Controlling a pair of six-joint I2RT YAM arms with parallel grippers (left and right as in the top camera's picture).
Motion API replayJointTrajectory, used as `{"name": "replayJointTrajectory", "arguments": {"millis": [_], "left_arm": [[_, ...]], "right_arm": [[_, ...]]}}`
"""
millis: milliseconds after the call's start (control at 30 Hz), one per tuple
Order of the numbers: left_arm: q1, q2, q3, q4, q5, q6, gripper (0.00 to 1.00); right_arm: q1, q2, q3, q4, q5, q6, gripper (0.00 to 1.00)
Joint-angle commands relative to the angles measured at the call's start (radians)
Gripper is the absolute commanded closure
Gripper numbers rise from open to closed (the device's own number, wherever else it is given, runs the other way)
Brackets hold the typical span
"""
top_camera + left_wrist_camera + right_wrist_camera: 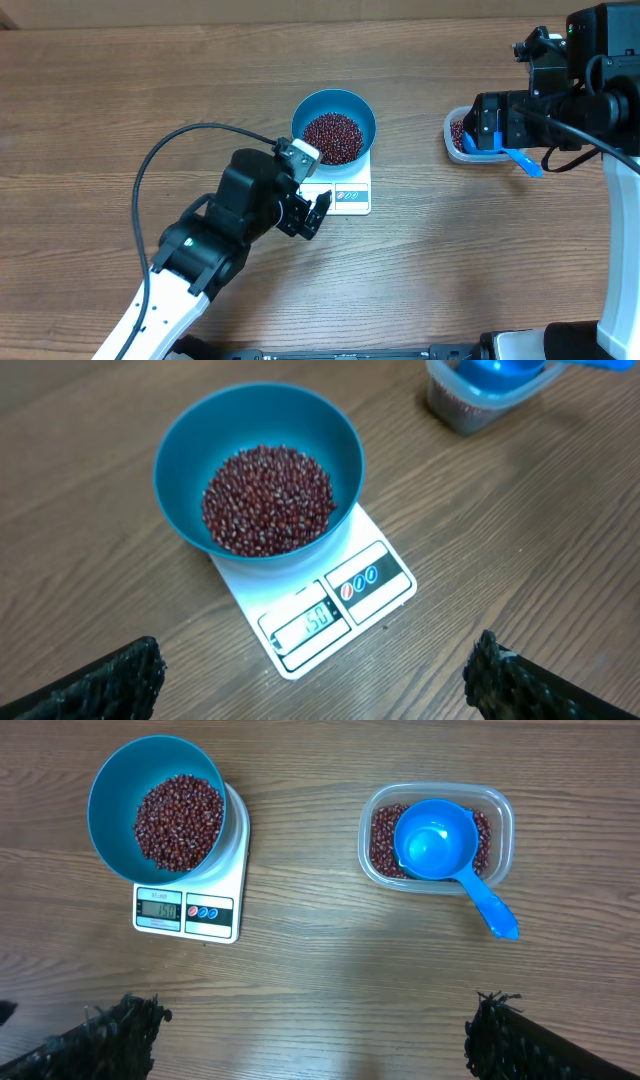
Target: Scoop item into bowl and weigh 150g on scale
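Left pincer (316,210) and right pincer (315,1030) both hang wide and empty above the desk (120,90), apparently done. Beans (180,808) sit heaped in the bowl (104,792), which stands on the scale (215,912) near the desk's far edge for weighing; the scoop (435,840) rests in the tub (500,812) toward the right edge.

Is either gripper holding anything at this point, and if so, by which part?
Nothing is held. The left gripper and right gripper are both open and empty; the scoop lies in the tub on the beans.
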Motion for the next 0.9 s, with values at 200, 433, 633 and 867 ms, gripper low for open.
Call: {"name": "replayJointTrajectory", "arguments": {"millis": [200, 433, 633, 867], "left_arm": [[0.002, 0.176, -0.005, 0.042, -0.018, -0.025, 0.01], [0.002, 0.254, -0.005, 0.102, -0.074, -0.130, 0.00], [0.002, 0.271, -0.005, 0.085, -0.071, -0.167, 0.00], [0.002, 0.271, -0.005, 0.029, -0.071, -0.166, 0.00]], "right_arm": [[-0.004, -0.014, 0.008, 0.002, -0.014, -0.020, 0.00], [-0.004, -0.014, 0.008, 0.002, -0.014, -0.020, 0.00], [-0.004, -0.014, 0.008, 0.002, -0.014, -0.020, 0.00], [-0.004, -0.014, 0.008, 0.002, -0.014, -0.020, 0.00]]}}
